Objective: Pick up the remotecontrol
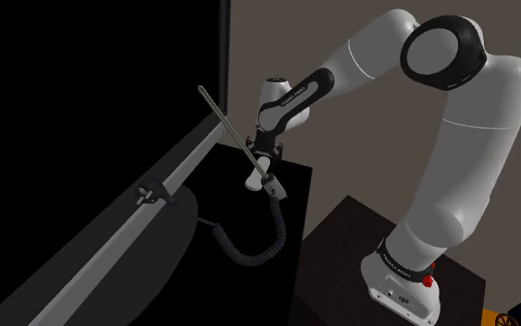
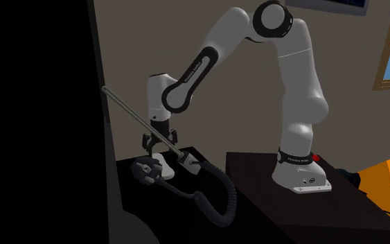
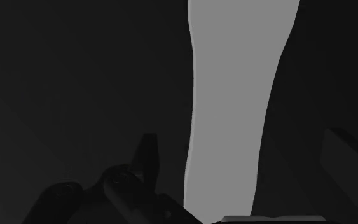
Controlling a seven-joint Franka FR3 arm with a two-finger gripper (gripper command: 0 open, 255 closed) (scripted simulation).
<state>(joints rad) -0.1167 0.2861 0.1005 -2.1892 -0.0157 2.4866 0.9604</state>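
Note:
The remote control (image 3: pixel 231 108) looks like a plain light-grey, elongated slab lying on a dark table top (image 1: pixel 291 185). It runs lengthwise between the two fingers of my gripper (image 3: pixel 242 137), which stand well apart and touch neither of its sides. From the shoulder view, the black gripper (image 1: pixel 266 151) hangs just above the remote's pale end (image 1: pixel 255 181). The second exterior view has the gripper (image 2: pixel 157 147) directly over the pale remote (image 2: pixel 154 168).
A thin grey rod (image 1: pixel 230 130) slants past the gripper. A black coiled cable (image 1: pixel 254 252) loops from its lower end over the table top. A dark roundish object (image 2: pixel 142 168) lies beside the remote. A black area (image 1: pixel 82 83) lies beyond the table.

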